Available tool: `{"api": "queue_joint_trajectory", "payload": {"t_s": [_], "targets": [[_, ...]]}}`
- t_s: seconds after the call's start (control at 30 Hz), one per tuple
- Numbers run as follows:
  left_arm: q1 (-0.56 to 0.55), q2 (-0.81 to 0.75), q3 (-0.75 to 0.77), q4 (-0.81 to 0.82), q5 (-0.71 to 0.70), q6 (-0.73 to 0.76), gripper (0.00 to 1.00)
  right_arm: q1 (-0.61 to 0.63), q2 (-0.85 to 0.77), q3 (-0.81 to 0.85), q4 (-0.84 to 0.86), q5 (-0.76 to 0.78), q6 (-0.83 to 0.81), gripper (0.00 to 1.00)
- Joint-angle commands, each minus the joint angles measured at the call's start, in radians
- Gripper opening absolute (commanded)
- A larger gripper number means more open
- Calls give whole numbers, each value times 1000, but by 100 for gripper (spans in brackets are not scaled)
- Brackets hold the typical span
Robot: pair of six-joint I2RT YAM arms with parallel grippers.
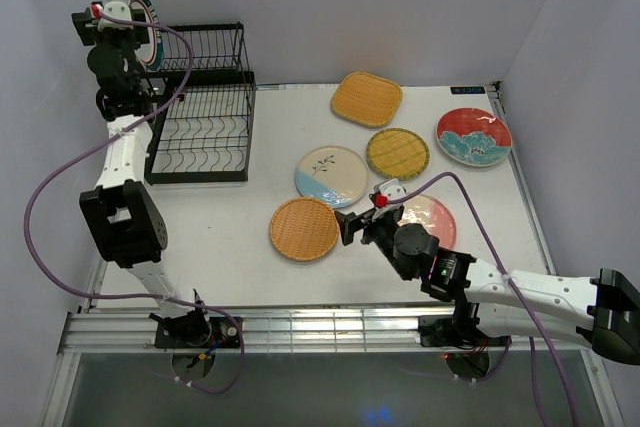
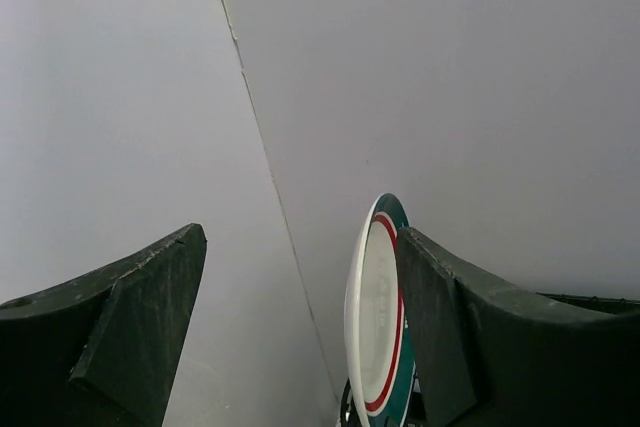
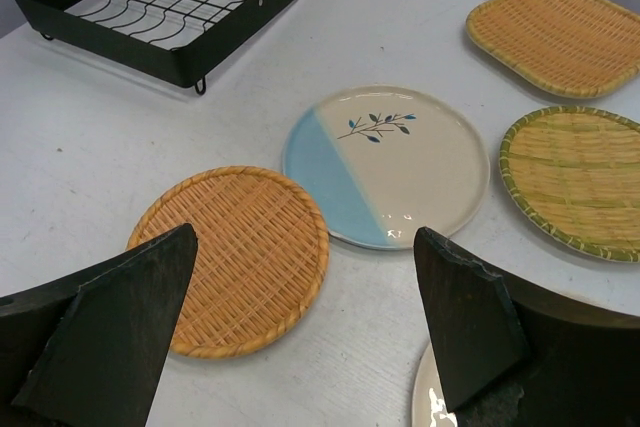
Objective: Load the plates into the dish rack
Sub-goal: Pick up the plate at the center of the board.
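Note:
The green-striped white plate point(image 1: 146, 29) stands on edge at the left end of the black wire dish rack point(image 1: 205, 117), up by its raised basket. My left gripper point(image 1: 122, 19) is there and open. In the left wrist view the plate point(image 2: 375, 327) stands right beside the right finger point(image 2: 450, 337), far from the left one. My right gripper point(image 1: 350, 225) is open and empty, well above the table between the round woven plate point(image 1: 304, 229) and the cream-pink plate point(image 1: 432, 217). The cream-blue plate point(image 1: 331, 176) lies just beyond.
The rounded-square woven plate point(image 1: 367, 98), a green-rimmed woven plate point(image 1: 397, 153) and the red-teal floral plate point(image 1: 473, 136) lie flat at the back right. The rack's lower slotted section point(image 3: 170, 7) holds no plates. Grey walls close in at left and back.

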Motion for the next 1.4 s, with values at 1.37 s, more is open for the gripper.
{"api": "queue_joint_trajectory", "payload": {"t_s": [1.37], "targets": [[-127,-715,-964,-384,537,-466,98,-20,363,279,-247,-297,-95,96]]}}
